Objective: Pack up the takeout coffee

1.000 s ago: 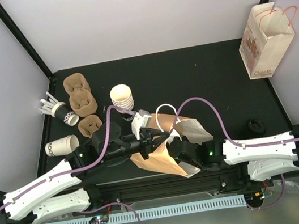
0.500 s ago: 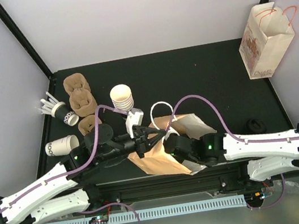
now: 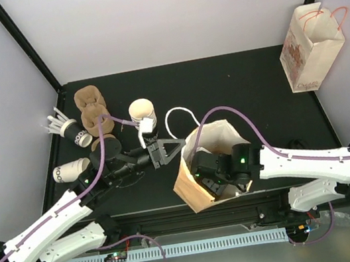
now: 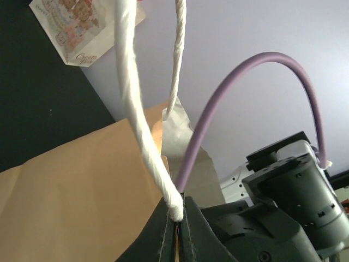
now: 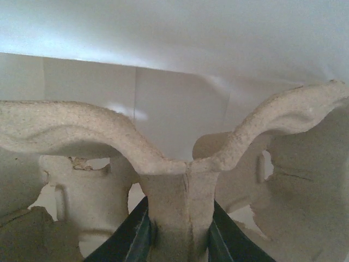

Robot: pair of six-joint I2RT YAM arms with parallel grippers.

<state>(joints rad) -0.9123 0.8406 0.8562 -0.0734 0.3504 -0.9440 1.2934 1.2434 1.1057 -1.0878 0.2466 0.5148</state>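
My left gripper [image 3: 176, 144] is shut on the white twisted handle [image 4: 136, 109] of the brown paper bag [image 3: 193, 178], which stands open near the front. My right gripper [image 3: 213, 168] reaches down inside the bag. It is shut on the centre post of a moulded-pulp cup carrier [image 5: 180, 180], with white bag wall behind. Takeout coffee cups lie apart at the left: a stack of white cups [image 3: 142, 113], one cup on its side [image 3: 74, 169], and a dark-banded cup [image 3: 78, 134] holding white sticks. A black lid [image 3: 299, 147] lies at the right.
Three brown pulp carriers [image 3: 95, 117] sit in a row at the back left, beside the cups. A printed paper bag [image 3: 312, 47] stands at the far right corner. Purple cables arc over both arms. Black frame posts flank the table.
The brown bag has gone from crumpled and lying flat to upright and open. My left gripper pulled its handle up and to the left. My right gripper moved down into the bag with the carrier.
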